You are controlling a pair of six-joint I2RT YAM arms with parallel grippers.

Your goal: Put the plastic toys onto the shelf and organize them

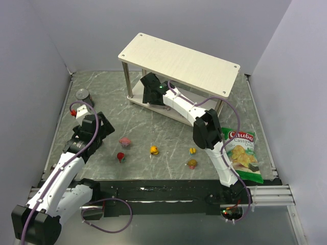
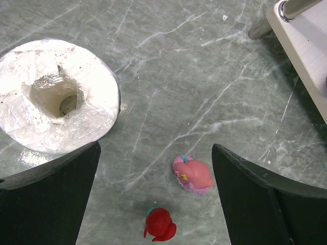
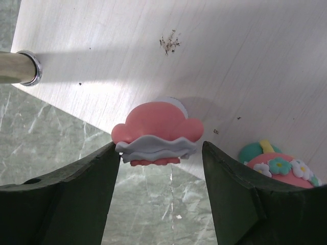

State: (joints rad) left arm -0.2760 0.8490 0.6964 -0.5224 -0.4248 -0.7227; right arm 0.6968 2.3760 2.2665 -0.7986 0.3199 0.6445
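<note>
Shelf [image 1: 179, 61]: we list it at the far middle of the desk [image 1: 153, 125], two pale boards on silver posts.
Right hand [image 3: 161, 153]: over the lower board. A pink frilled toy [image 3: 156, 127] sits between its fingers at the board's edge. We cannot tell whether they grip it or merely flank it.
Flowered pink toy [image 3: 278, 164]: same board, just beside the right finger.
Left hand [image 2: 156, 148]: spread wide, holding nothing, above the desk.
Pink toy [image 2: 192, 175], red toy [image 2: 160, 224]: on the desk beneath the left hand, near each other, not touching.
Orange-yellow toy [image 1: 154, 150], yellow toy [image 1: 192, 151], brown-pink toy [image 1: 191, 164]: loose on the desk before the shelf.
Chips bag [image 1: 242, 153]: flat, right side of the desk.
</note>
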